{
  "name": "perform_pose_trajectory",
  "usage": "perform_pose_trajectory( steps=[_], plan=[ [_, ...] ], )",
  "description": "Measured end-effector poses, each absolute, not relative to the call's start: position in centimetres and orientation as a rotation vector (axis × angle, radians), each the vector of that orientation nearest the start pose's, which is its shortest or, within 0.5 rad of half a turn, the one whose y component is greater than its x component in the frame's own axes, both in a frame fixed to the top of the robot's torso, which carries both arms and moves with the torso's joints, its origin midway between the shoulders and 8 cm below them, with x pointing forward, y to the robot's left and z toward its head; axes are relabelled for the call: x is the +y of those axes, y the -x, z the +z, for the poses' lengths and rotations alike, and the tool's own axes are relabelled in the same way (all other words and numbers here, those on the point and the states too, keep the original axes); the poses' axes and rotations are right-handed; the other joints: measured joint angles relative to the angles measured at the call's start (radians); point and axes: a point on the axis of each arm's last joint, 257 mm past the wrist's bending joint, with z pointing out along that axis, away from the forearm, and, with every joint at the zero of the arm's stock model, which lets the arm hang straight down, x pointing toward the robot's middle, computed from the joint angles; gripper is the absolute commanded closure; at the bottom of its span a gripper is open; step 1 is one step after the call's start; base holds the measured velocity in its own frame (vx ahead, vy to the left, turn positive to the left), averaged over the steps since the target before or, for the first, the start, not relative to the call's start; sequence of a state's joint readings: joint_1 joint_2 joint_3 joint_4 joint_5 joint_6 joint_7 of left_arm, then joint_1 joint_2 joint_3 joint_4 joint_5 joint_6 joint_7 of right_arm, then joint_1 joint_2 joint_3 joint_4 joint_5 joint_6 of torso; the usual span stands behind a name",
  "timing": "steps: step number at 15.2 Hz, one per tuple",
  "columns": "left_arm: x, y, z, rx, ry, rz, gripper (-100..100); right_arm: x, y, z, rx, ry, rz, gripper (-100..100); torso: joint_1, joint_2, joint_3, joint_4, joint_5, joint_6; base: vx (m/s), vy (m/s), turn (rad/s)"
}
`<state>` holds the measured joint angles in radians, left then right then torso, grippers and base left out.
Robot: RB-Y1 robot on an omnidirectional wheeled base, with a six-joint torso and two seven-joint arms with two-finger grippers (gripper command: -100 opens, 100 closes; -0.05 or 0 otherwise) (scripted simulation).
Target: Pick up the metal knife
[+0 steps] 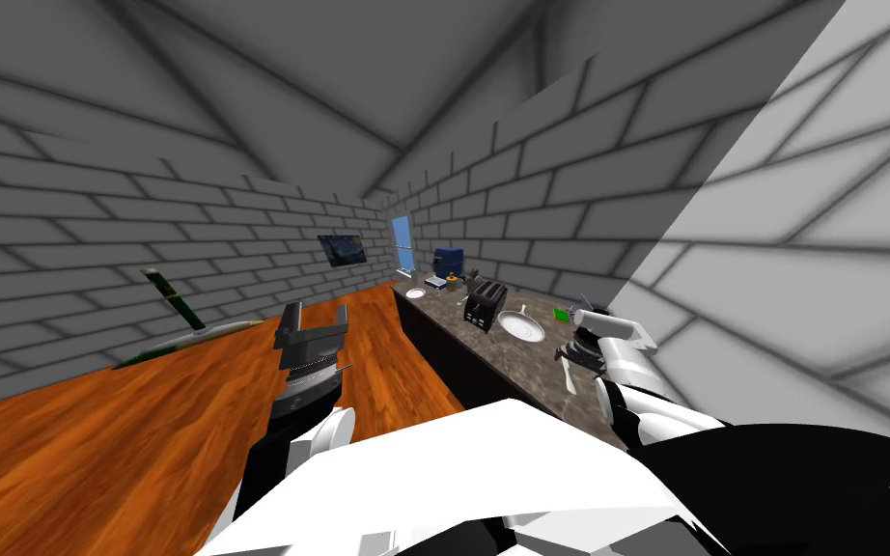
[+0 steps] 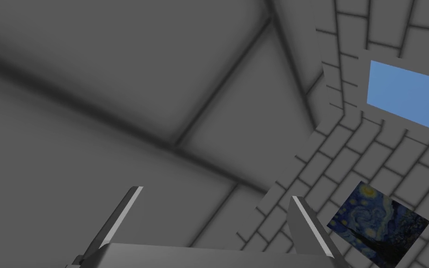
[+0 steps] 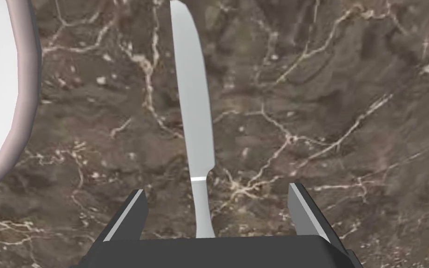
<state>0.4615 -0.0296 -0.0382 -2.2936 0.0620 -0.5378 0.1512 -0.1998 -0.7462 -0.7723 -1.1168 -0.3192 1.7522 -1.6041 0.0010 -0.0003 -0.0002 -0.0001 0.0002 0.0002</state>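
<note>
Hovering right gripper [image 3: 217,190] over knife [image 3: 195,102], fingers [image 3: 132,209] apart, handle btwn them; knife flat on marble counter [image 3: 339,93] beside plate [image 3: 25,70]. Risk imo: knife so thin fingers could scrape counter + slip off. Left gripper [image 2: 216,193] apart too, idle.

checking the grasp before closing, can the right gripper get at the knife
Probably yes: the right gripper is open, the knife lies handle-first between its fingers on the marble counter, and the plate sits apart.
</note>
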Motion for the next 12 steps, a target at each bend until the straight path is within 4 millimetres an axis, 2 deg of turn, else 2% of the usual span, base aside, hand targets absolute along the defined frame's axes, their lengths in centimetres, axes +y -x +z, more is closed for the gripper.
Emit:
perform_pose_trajectory(
  steps=[2, 4, 12],
  plan=[
    [27.2, -33.7, 4.9, 0.445, 0.701, -1.552, 0, -62.6, -23.3, -32.6, 1.377, 2.864, 0.002, -100, 0.0, 0.0, 0.0, 0.0, 0.0, 0.0, 0.004, -0.002, 0.05],
    [27.2, -33.7, 4.9, 0.444, 0.701, -1.552, 0, -62.8, -22.9, -32.7, 1.389, 2.853, 0.013, -100, 0.001, 0.0, 0.0, 0.0, 0.0, 0.0, 0.022, 0.033, 0.103],
    [27.2, -33.7, 4.9, 0.444, 0.701, -1.552, 0, -67.3, -17.2, -34.1, 1.461, 2.818, 0.013, -100, 0.004, -0.003, -0.002, -0.001, 0.001, 0.0, 0.051, 0.058, 0.1]
  ],
)
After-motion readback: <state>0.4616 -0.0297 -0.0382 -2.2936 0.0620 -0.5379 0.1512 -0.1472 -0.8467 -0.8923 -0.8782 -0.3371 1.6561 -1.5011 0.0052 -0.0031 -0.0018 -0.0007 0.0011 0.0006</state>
